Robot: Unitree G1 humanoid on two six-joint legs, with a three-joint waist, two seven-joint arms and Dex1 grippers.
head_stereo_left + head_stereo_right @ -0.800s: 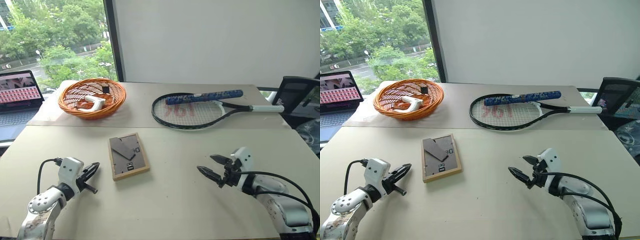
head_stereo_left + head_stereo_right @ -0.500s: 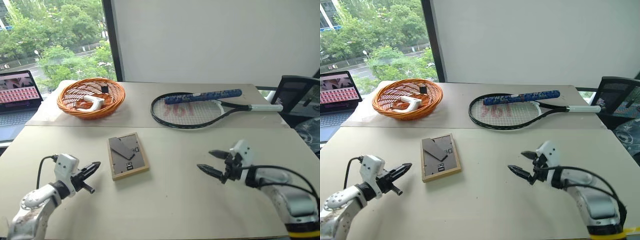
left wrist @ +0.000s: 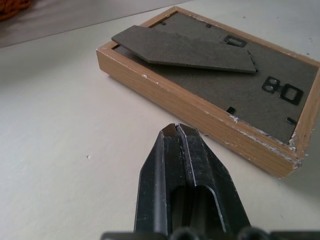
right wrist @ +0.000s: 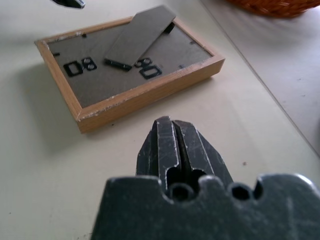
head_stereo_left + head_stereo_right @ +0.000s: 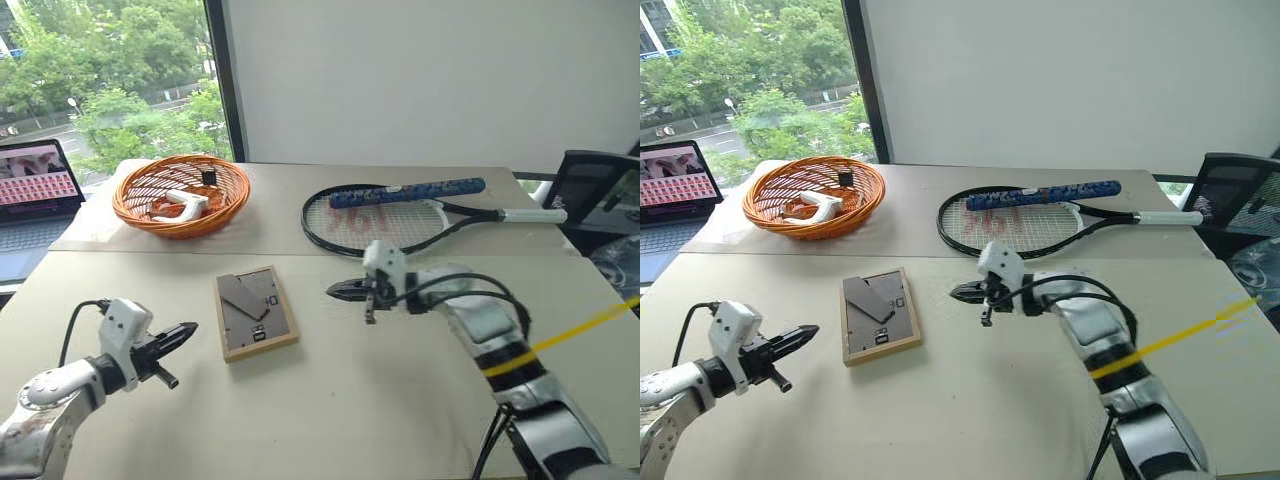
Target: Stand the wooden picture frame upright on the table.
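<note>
Nothing of the task is seen done: the wooden picture frame (image 5: 257, 312) lies face-down, stand folded flat, on the counter (image 5: 350, 400), flanked by the clenched, empty left hand (image 5: 186, 329) and right hand (image 5: 334, 290).

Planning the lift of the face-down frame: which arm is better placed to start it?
Probably the left. Its shut tool sits low, close beside the wooden picture frame, pointing at its near long edge. The right tool, also shut, hangs farther from the frame's other side. Neither touches it.
</note>
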